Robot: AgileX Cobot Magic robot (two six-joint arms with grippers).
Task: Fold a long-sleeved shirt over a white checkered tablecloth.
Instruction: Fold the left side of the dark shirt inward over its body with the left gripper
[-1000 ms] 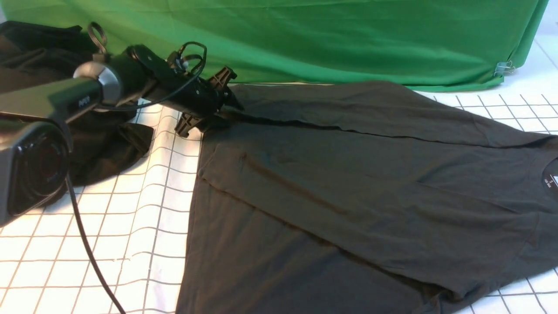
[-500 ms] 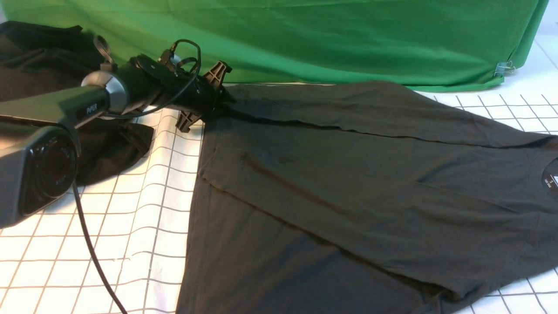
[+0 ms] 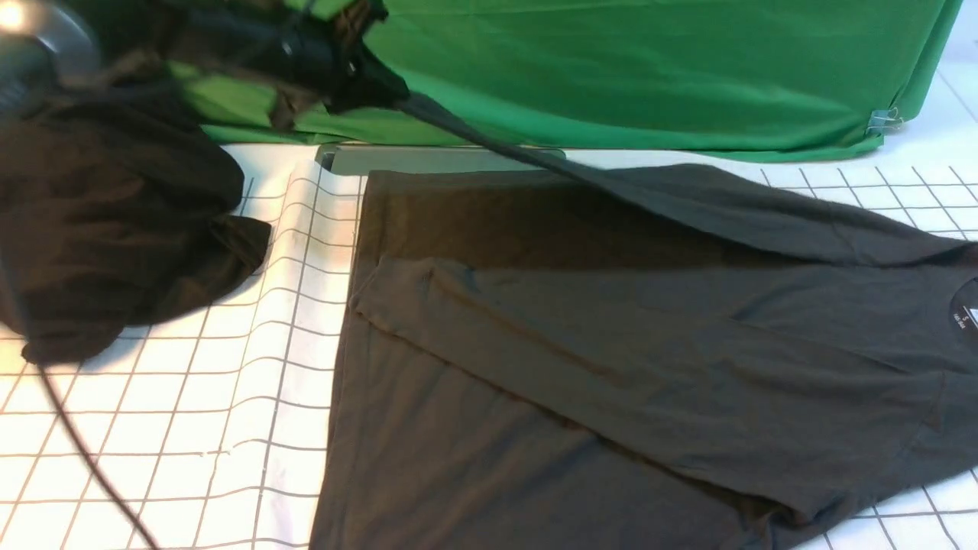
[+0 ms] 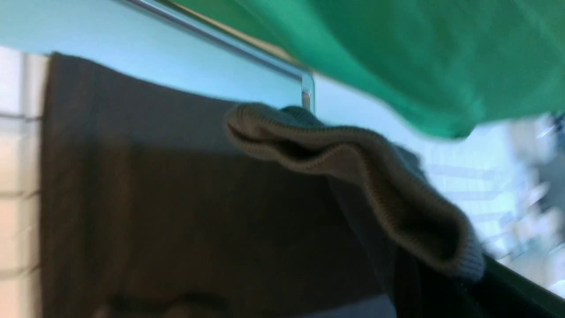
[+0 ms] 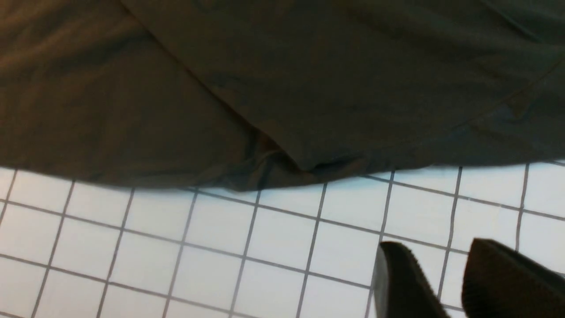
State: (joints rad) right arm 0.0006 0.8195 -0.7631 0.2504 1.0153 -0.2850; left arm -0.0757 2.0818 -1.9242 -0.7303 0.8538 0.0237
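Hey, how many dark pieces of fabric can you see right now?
2. The long-sleeved shirt lies spread over the middle and right of the white checkered tablecloth. A blacker heap of cloth sits at the left. Others may lie outside the frame.

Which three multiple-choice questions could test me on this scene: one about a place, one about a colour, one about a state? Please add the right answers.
1. Where does the black heap lie relative to the long-sleeved shirt?
A) on the robot's left of it
B) on top of it
C) on the robot's right of it

2. What colour is the cloth hanging behind the shirt?
A) red
B) green
C) blue

3. What does the left gripper hold?
A) nothing
B) the black heap
C) the shirt's sleeve, lifted

Answers: 1 A, the heap lies apart on the left; 2 B, it is bright green; 3 C, the sleeve stretches up to the gripper.
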